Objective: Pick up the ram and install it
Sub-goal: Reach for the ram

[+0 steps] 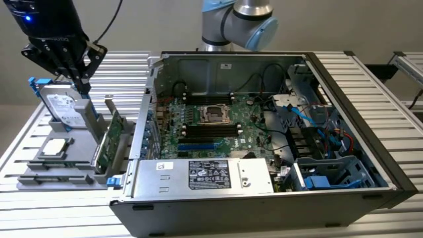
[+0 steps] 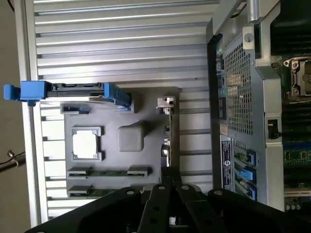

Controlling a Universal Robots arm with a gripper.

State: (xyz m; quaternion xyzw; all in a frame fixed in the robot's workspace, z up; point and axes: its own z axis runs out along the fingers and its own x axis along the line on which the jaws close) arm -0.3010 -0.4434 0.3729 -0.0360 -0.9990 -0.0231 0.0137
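Observation:
Two rams lie flat in the grey fixture tray, each a thin green stick between grey clips: one ram and a second ram beside it, partly behind my gripper's black body. My gripper hangs above the tray with its fingers drawn together to a point and nothing between them. In the exterior view the gripper is high over the tray's far end, above the hard drive, well apart from the rams. The motherboard's long black memory slots lie inside the open case.
The tray also holds a hard drive in a blue caddy, a CPU and a green expansion card standing on edge. The open computer case, with its power supply and cables, stands on the exterior view's right of the tray on a slatted metal table.

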